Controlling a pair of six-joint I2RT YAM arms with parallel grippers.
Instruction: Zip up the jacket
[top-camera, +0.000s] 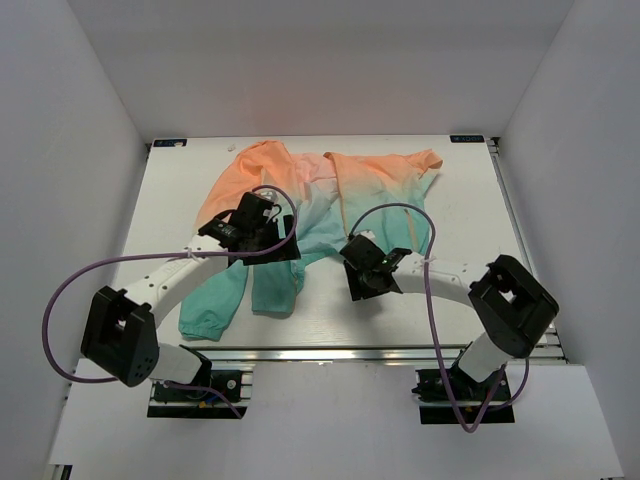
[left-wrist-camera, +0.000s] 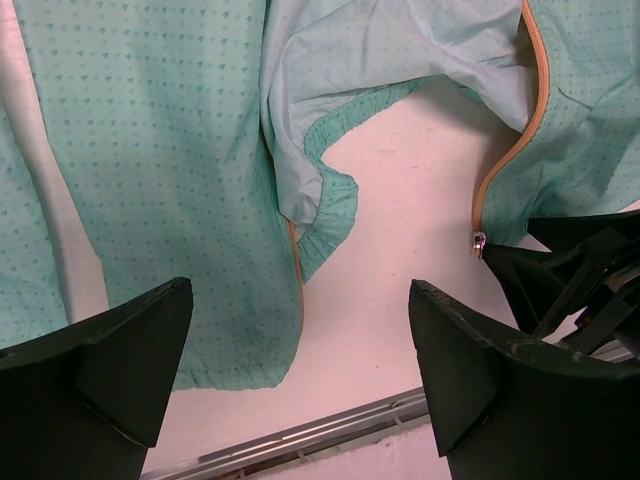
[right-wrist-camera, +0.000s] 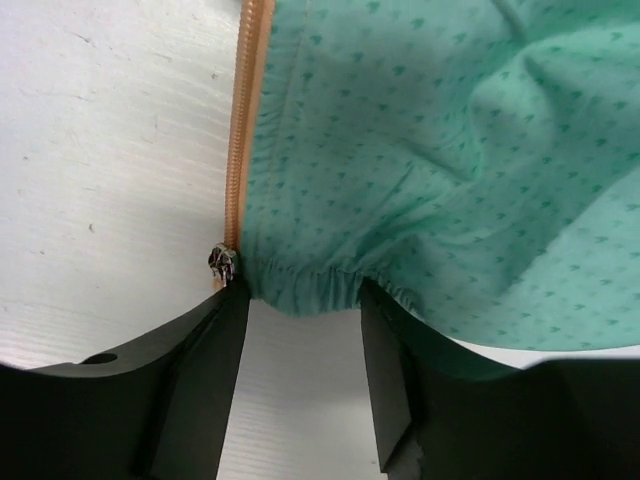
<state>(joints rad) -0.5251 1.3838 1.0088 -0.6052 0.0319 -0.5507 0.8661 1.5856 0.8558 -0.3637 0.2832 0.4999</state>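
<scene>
The jacket (top-camera: 320, 190) lies spread on the table, orange at the shoulders and teal toward the hem, with its front unzipped. My left gripper (top-camera: 278, 243) hovers over the left front panel, wide open (left-wrist-camera: 300, 290) and holding nothing. That panel's orange zipper edge (left-wrist-camera: 297, 270) runs just ahead of the gripper. My right gripper (top-camera: 352, 258) is at the bottom corner of the right panel. Its jaws (right-wrist-camera: 302, 295) stand apart with the gathered teal hem (right-wrist-camera: 300, 285) at their tips. The metal zipper slider (right-wrist-camera: 222, 262) sits right beside the left finger, at the foot of the orange zipper (right-wrist-camera: 245, 130).
A bare strip of white table (left-wrist-camera: 400, 200) separates the two front panels. The table's metal front rail (left-wrist-camera: 300, 440) runs close below the hem. White walls enclose the table (top-camera: 450, 200) on three sides. Purple cables (top-camera: 405, 210) loop over both arms.
</scene>
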